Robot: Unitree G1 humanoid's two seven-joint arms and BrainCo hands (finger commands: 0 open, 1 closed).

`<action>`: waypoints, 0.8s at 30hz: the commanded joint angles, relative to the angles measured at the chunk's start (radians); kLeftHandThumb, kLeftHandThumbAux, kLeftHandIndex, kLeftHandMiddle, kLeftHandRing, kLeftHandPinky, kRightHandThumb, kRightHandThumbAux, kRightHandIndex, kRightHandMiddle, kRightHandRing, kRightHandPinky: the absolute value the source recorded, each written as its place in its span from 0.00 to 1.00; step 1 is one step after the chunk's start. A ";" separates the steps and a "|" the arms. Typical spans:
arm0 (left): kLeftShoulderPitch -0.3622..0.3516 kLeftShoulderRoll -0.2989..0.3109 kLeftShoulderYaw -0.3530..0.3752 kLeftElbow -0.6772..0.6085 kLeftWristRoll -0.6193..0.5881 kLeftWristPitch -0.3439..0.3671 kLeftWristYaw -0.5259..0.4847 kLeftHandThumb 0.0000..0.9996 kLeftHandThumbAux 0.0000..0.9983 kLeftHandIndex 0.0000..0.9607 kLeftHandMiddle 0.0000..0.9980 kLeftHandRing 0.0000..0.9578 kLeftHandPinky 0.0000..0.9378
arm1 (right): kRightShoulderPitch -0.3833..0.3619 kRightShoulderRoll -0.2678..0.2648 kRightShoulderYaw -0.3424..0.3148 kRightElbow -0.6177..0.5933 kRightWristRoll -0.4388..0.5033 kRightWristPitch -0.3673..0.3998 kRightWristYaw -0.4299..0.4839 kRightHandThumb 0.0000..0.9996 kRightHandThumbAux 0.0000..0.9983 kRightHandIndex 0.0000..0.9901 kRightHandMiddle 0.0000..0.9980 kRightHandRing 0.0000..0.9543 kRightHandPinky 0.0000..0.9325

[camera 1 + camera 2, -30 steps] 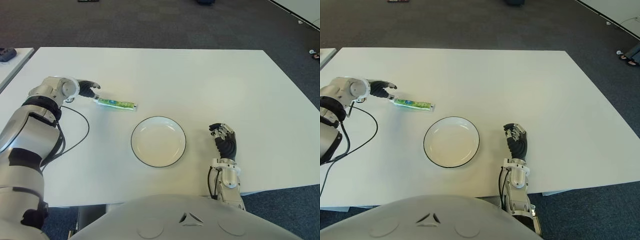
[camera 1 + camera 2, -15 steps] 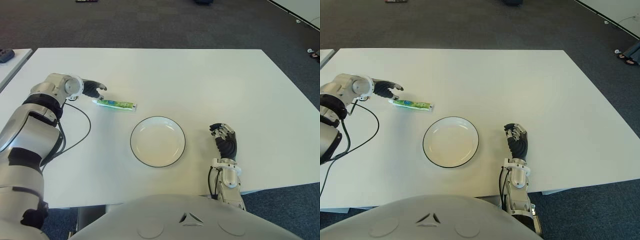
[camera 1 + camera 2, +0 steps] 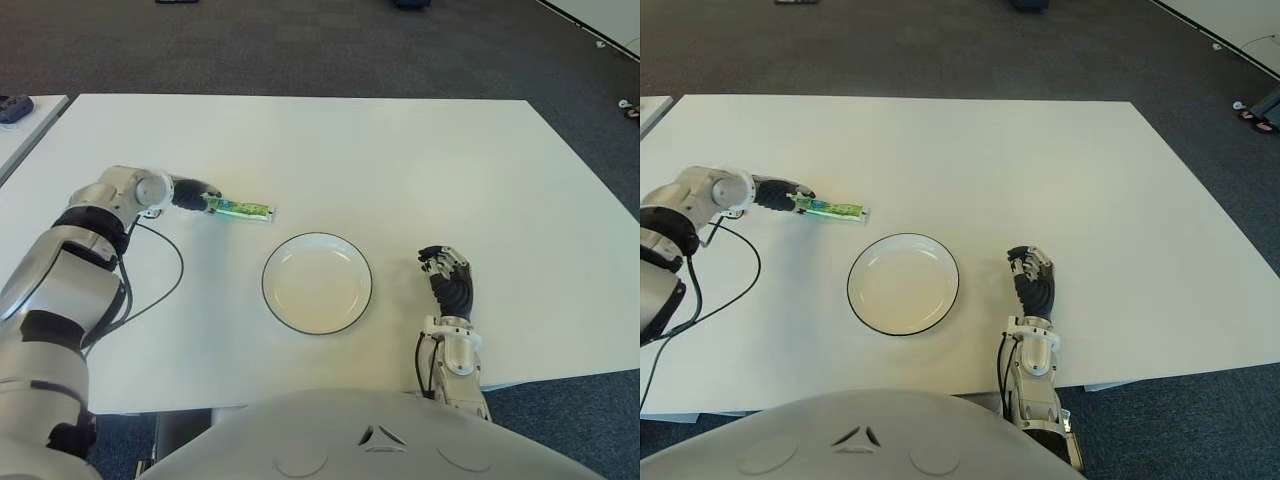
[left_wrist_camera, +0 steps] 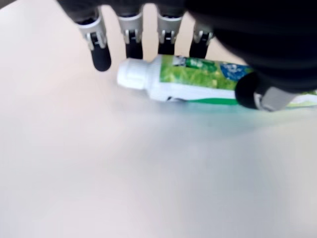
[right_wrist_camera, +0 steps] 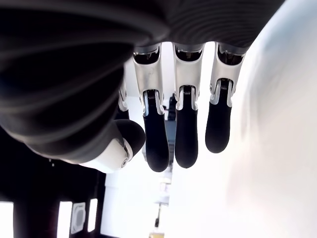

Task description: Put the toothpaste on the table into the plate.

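- Left hand (image 3: pixel 190 194): positioned to the left of the white round plate with the dark rim (image 3: pixel 316 282), directly over the cap end of the tube. In the left wrist view the four fingers (image 4: pixel 100 54) are extended side by side beyond the cap, and the thumb tip lies against the near side of the tube body. The fingers bracket the tube but are not yet closed on it.
- Green-and-white toothpaste tube with a white cap (image 3: pixel 240 208): lies flat on the white table (image 3: pixel 400 160), up and to the left of the plate and apart from its rim. Long axis runs left to right; cap points left, toward the left hand, and the flat crimped end points right.
- Plate: stands empty near the front centre of the table.
- Right hand (image 3: pixel 448 280): shows just right of the plate, holding nothing, fingers loosely curled and close together.
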 commanded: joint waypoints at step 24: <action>0.125 0.068 -0.068 -0.195 0.188 -0.161 0.300 0.59 0.22 0.00 0.01 0.00 0.06 | -0.010 0.006 0.004 0.006 0.000 0.006 0.001 0.71 0.73 0.43 0.47 0.46 0.46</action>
